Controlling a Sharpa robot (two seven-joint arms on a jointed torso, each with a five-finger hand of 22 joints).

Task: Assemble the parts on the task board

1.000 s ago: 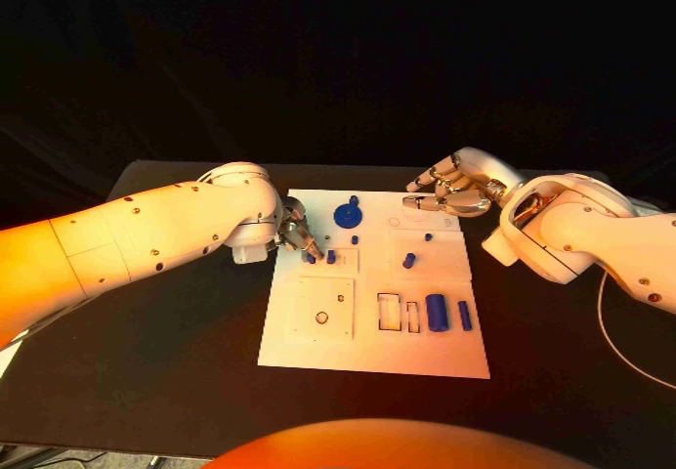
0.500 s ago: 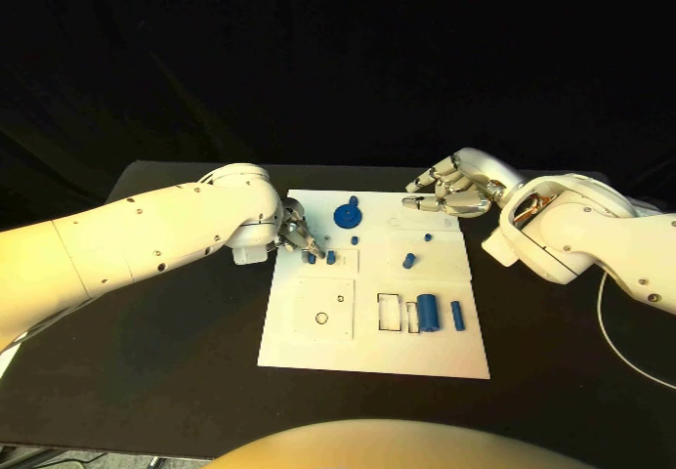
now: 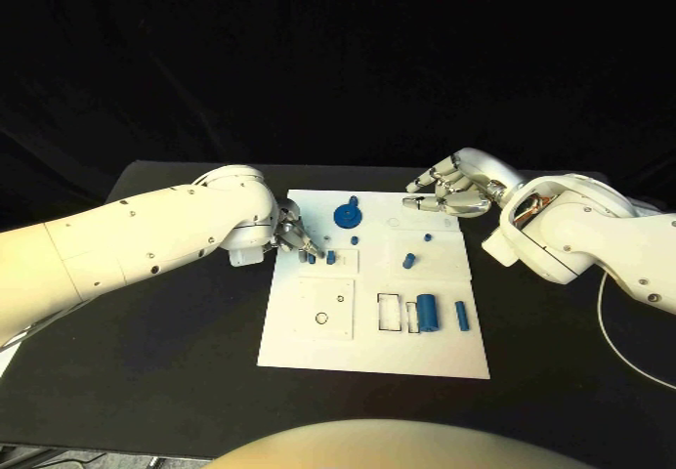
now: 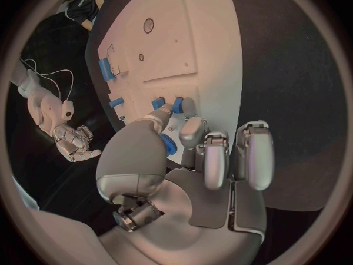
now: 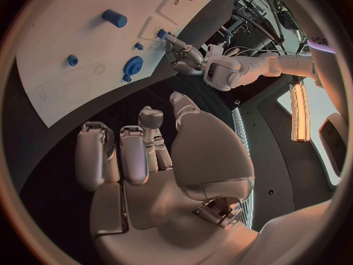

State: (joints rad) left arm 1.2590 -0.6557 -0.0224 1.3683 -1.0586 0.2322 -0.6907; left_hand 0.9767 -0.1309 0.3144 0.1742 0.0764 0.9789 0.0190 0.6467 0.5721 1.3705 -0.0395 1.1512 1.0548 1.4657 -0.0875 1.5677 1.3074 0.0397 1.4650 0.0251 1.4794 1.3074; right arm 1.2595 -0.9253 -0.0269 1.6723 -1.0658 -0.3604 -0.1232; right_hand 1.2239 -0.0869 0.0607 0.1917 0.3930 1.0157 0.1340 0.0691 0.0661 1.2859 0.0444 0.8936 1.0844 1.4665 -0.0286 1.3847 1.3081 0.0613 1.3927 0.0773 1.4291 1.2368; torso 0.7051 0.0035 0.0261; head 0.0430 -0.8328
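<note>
The white task board [image 3: 327, 347] lies mid-table. My left hand [image 3: 292, 233] hovers over its far left part, fingertips [image 4: 190, 127] right at two upright blue pegs [image 3: 310, 258] [image 3: 331, 257], which also stand close together in the left wrist view [image 4: 157, 103] [image 4: 177, 104]. Whether a peg is pinched I cannot tell. A round blue gear [image 3: 347, 212] [image 5: 133, 65] sits near the far edge. A small blue stud [image 3: 354, 238], a blue peg [image 3: 408, 260], a thick blue cylinder [image 3: 428, 312] and a slim blue bar [image 3: 461, 314] rest on the board. My right hand [image 3: 453, 193] hangs over the far right corner, fingers apart, holding nothing.
The black table [image 3: 155, 342] surrounds the board with free room on both sides and in front. A square plate with a small hole [image 3: 322, 306] and rectangular slots [image 3: 389, 312] mark the near half of the board.
</note>
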